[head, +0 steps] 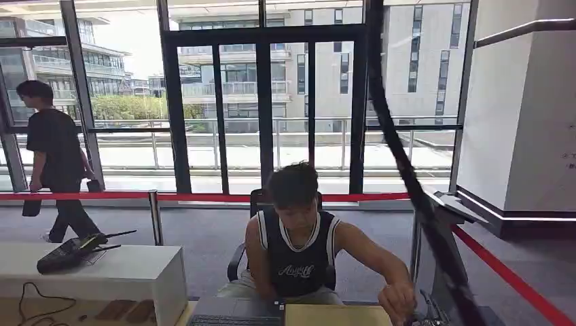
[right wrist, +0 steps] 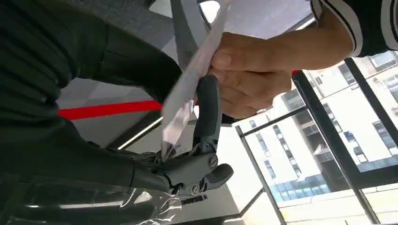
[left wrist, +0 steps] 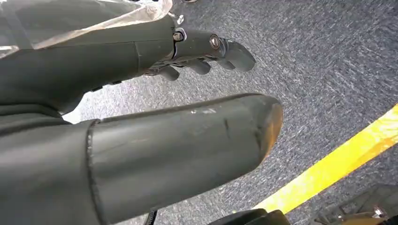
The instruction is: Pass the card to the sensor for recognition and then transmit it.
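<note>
Your right hand [right wrist: 187,140] pinches the card [right wrist: 190,84] mid-frame while a person's hand [right wrist: 248,77] grips its far end; your left hand [left wrist: 141,140] hangs open.

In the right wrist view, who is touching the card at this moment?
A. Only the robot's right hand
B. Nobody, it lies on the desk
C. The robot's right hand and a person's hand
C: the card sits against the right hand while a person's hand grips it.
</note>
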Robot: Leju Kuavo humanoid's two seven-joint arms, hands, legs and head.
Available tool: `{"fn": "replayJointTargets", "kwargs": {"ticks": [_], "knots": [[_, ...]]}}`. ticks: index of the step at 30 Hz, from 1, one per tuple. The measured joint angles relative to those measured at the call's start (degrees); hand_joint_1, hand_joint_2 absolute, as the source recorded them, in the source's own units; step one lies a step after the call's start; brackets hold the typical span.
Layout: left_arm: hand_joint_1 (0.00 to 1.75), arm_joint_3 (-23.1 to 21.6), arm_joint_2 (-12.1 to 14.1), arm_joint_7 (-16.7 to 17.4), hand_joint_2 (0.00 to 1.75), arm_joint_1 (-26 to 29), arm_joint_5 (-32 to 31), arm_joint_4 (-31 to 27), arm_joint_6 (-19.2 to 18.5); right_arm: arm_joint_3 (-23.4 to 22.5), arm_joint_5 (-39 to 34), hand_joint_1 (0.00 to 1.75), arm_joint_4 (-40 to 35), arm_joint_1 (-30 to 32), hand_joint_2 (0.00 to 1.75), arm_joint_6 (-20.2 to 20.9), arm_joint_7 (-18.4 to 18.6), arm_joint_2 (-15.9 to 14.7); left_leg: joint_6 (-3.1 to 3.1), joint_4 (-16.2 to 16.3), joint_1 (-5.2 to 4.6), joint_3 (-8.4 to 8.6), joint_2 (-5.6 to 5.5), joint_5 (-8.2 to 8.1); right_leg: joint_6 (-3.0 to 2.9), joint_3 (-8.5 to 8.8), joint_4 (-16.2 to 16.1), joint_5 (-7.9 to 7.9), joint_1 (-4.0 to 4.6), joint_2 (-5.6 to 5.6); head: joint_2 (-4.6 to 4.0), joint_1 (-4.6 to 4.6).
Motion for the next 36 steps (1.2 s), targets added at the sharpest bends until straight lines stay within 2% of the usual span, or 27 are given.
{"fn": "replayJointTargets", "kwargs": {"ticks": [11, 22, 28, 36], "knots": [[0.00, -0.2, 0.0, 0.0, 0.00, 0.0, 0.2, 0.0, 0.3, 0.9, -0.7, 1.75, 1.7, -0.3, 1.75, 0.1, -0.5, 0.4, 0.00, 0.0, 0.01, 0.04, 0.01, 0.00, -0.02, 0.00, 0.0, 0.02, 0.02, 0.01, 0.00, 0.00], [0.00, -0.2, 0.2, 0.3, 0.00, 0.3, 1.1, 0.0, 0.4, 1.5, -3.4, 1.75, 3.5, 1.4, 1.75, 3.1, -0.1, 0.3, 0.00, 0.0, 0.02, 0.06, 0.01, 0.00, -0.03, 0.00, 0.0, 0.02, 0.02, 0.02, 0.00, 0.00], [0.00, -0.2, 0.5, 0.4, 0.00, 0.3, 1.9, 0.0, 0.5, 1.7, -6.2, 1.75, 6.7, 3.0, 1.75, 3.0, -2.1, 0.3, 0.00, 0.0, 0.02, 0.05, 0.01, 0.00, -0.03, 0.00, 0.0, 0.02, 0.03, 0.02, 0.00, 0.00], [0.00, -0.2, 0.6, 0.4, 0.00, 0.5, 2.1, 0.0, 0.9, 2.0, -7.7, 1.75, 10.6, 4.0, 1.75, 2.9, -2.7, 0.3, 0.00, 0.0, 0.02, 0.03, 0.01, 0.00, -0.03, -0.01, 0.0, 0.02, 0.02, 0.02, 0.00, 0.00]]}}
